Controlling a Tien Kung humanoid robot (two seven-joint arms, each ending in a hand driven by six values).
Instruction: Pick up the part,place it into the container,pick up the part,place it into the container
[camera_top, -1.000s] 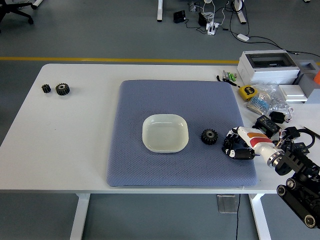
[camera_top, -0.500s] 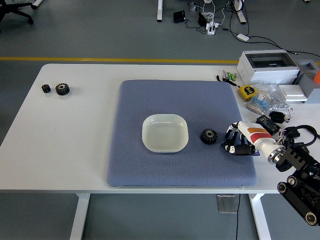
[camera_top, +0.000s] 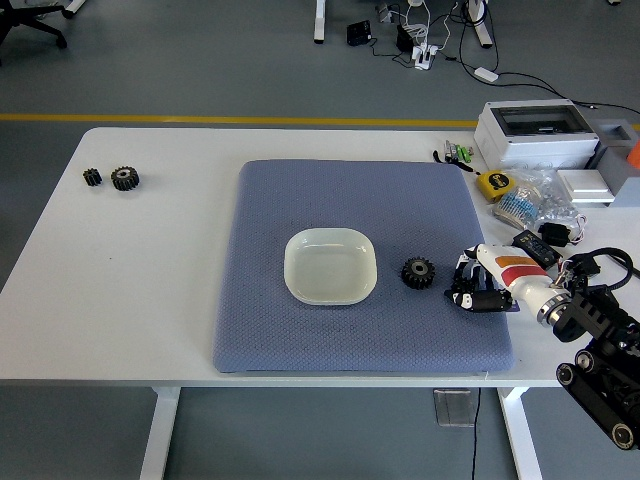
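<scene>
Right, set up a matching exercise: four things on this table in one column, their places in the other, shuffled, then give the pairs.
Things:
1. dish
2. gear on the mat
3. two small gears
4. tape measure

Places:
A. far left of the table, off the mat
B. middle of the mat
C. just off the mat's far right corner
D. between the dish and the right hand

Pairs: 1-B, 2-D, 3-A, 4-C
</scene>
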